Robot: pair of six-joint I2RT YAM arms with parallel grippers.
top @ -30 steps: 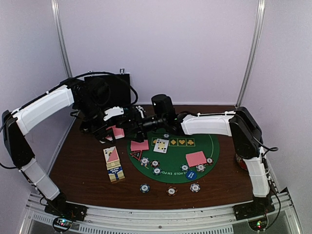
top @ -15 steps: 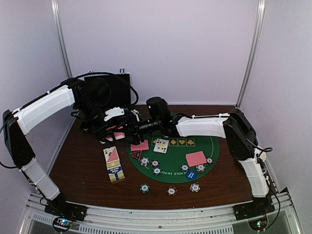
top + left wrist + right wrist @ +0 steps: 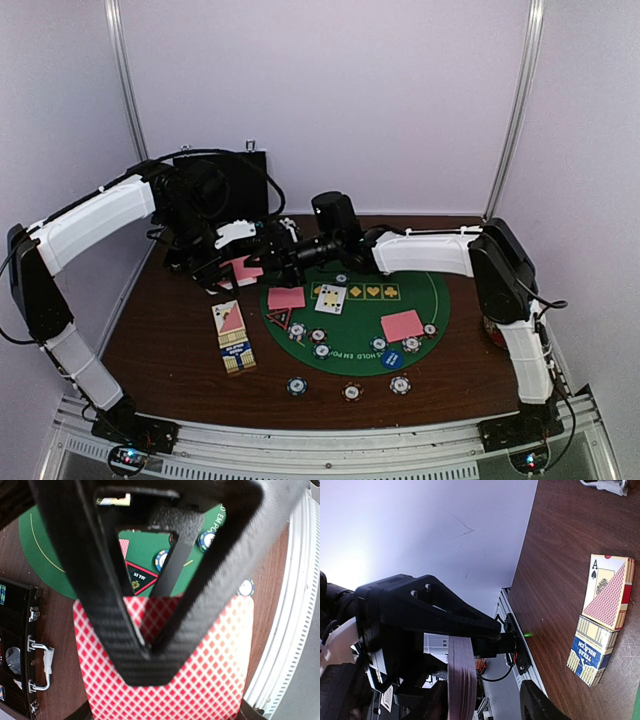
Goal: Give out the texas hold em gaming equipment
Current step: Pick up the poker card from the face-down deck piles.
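**Near edge.** Three poker chips [image 3: 351, 392] lie in a row on the bare table [image 3: 160, 350], just off the front rim of the green mat [image 3: 440, 300]. The card box [image 3: 234, 340] lies flat to their left, clear of the mat.

**On the mat.** More chips sit along the near arc, with a blue button [image 3: 392, 358] among them. There are pink-backed cards [image 3: 403, 325] face down at the right and again at the left. Face-up cards [image 3: 330, 298] lie near the centre.

**Over the mat's far-left edge.** Both arms meet above the table.
- The left gripper [image 3: 146, 652] is pinched tight on one end of the deck [image 3: 200, 680]. The deck's red-diamond back is toward the wrist camera and its free end projects.
- The right gripper [image 3: 275, 257] reaches in from the right with jaws apart, one on either side of the deck's edge.
- One finger [image 3: 538, 706] shows clear space between itself and the cards, so no contact is confirmed.

**Assessment.** The step in hand appears to be drawing a card off the held deck for dealing.
- The right jaws should close at the free end, well away from the left fingers.
- They should take only the outermost card.
- The card should slide off along its own plane, not be pulled across the stack.
- The left grip must hold firm throughout.
- The risks are taking several cards at once, fanning the deck, or dragging it out of the left grip.

**Rear.** The black case [image 3: 225, 185] stands at the back left and is not involved.
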